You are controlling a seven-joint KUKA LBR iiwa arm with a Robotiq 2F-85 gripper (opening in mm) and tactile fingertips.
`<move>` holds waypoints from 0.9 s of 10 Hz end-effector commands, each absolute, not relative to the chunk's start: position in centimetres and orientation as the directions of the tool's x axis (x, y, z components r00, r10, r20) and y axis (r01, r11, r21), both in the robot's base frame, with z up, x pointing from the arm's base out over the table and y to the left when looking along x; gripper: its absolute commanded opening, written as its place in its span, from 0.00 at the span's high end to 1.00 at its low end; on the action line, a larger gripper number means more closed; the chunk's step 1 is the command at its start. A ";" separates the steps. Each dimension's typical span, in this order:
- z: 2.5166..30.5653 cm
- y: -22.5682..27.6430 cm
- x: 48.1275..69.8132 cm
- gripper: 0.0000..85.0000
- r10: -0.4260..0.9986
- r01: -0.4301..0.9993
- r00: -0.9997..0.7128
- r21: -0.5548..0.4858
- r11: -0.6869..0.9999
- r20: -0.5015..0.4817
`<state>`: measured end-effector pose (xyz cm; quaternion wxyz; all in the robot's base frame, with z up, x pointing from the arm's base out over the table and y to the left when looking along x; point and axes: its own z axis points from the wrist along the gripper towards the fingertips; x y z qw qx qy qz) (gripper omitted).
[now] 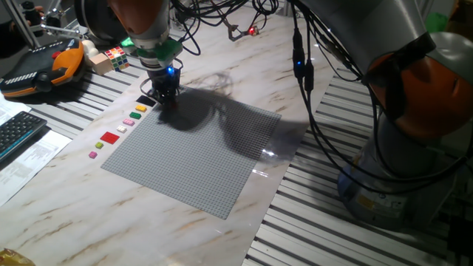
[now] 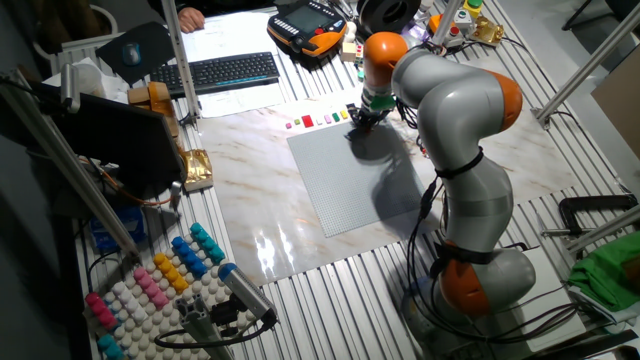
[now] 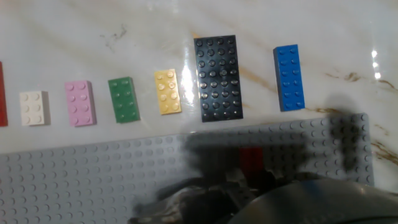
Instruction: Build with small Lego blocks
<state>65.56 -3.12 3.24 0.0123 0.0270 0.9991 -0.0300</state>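
Observation:
My gripper (image 1: 165, 97) is low over the far left corner of the grey baseplate (image 1: 199, 155), also in the other fixed view (image 2: 361, 119). In the hand view a small red brick (image 3: 250, 160) shows between the blurred dark fingers (image 3: 199, 196), just above the baseplate (image 3: 74, 180); the gripper looks shut on it. Beside the plate's edge lies a row of loose bricks: blue (image 3: 289, 77), black (image 3: 218, 78), yellow (image 3: 167, 91), green (image 3: 124, 99), pink (image 3: 80, 103), white (image 3: 33, 107) and a red one (image 3: 2, 93) cut off at the left. The row also shows in both fixed views (image 1: 126, 122).
A puzzle cube (image 1: 114, 57) and an orange teach pendant (image 1: 44, 66) lie behind the row. A keyboard (image 1: 18, 133) and papers are at the left. Black cables (image 1: 310, 96) hang over the table's right side. The arm's base (image 2: 480, 280) stands at the right.

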 end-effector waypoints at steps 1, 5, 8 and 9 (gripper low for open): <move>3.4 -3.1 65.6 0.79 0.046 0.047 -0.999 -0.060 0.997 -0.025; 3.3 -3.0 64.9 0.89 -0.004 -0.002 -0.999 -0.049 0.999 -0.037; 2.9 -2.9 64.5 0.99 0.031 0.032 -0.999 -0.008 0.999 -0.025; 2.9 -2.9 64.4 0.99 0.042 0.042 -0.999 -0.009 0.999 -0.028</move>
